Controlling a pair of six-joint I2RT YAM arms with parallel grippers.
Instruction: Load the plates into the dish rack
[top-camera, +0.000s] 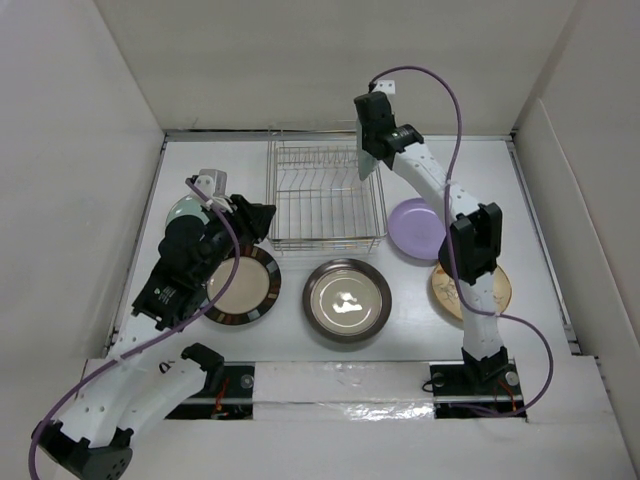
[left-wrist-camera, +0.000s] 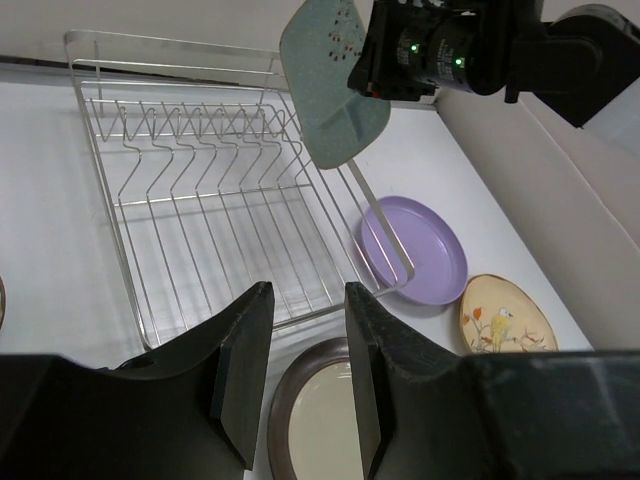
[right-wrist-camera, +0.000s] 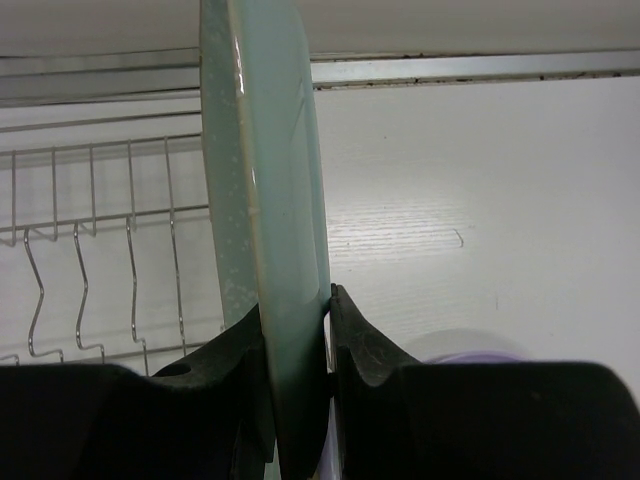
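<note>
The chrome-wire dish rack (top-camera: 327, 241) stands at the back middle, with no plates in it; it also shows in the left wrist view (left-wrist-camera: 200, 200). My right gripper (top-camera: 372, 150) is shut on the pale mint rectangular plate (right-wrist-camera: 265, 200), holding it on edge above the rack's right side (left-wrist-camera: 330, 80). My left gripper (top-camera: 258, 215) is open and empty near the rack's front left corner (left-wrist-camera: 307, 300). On the table lie the brown-rimmed cream plate (top-camera: 240, 285), glossy dark-rimmed plate (top-camera: 347, 298), lavender plate (top-camera: 418, 228), tan floral plate (top-camera: 497, 290) and small pale green plate (top-camera: 183, 210), half hidden by my left arm.
White walls close the table in at the left, back and right. The right arm's upright link (top-camera: 475, 250) stands over the floral plate. The lavender plate (left-wrist-camera: 420, 250) lies against the rack's right front corner.
</note>
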